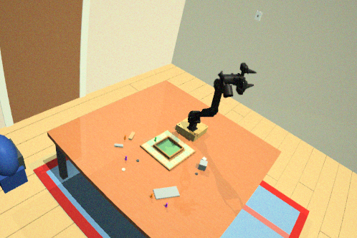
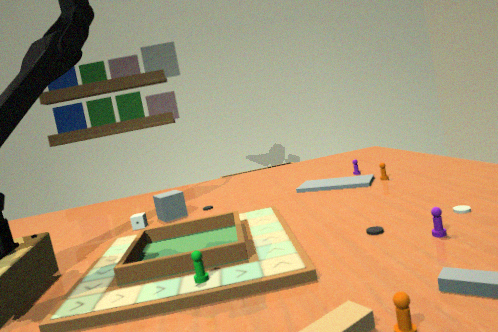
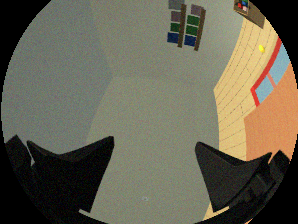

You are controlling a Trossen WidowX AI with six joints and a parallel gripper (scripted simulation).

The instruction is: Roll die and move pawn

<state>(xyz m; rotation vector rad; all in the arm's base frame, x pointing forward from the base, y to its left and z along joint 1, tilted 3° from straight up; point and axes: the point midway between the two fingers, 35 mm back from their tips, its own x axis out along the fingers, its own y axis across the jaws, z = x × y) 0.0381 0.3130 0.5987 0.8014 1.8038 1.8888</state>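
A small white die (image 1: 203, 158) (image 2: 138, 221) lies on the table beside the board, next to a larger grey cube; one pip shows on a side face, but its top is unreadable. The board (image 1: 170, 165) (image 2: 190, 303) has a ring of arrowed squares around the wooden-walled tray (image 1: 162, 153) (image 2: 165, 265), whose floor is green. A green pawn (image 1: 155, 139) (image 2: 199, 268) stands upright on the row nearest the exterior camera, where arrows point right. My gripper (image 1: 254, 79) (image 3: 156, 144) is open and empty, raised high beyond the base, far from the board.
The grey cube (image 1: 203, 165) (image 2: 170, 206) stands close to the die. Purple pawns (image 1: 125, 158) (image 2: 438, 223), orange pawns (image 1: 151, 196) (image 2: 402, 313), a grey slab (image 1: 166, 192) (image 2: 335, 184), small blocks and dark and white discs lie around the board.
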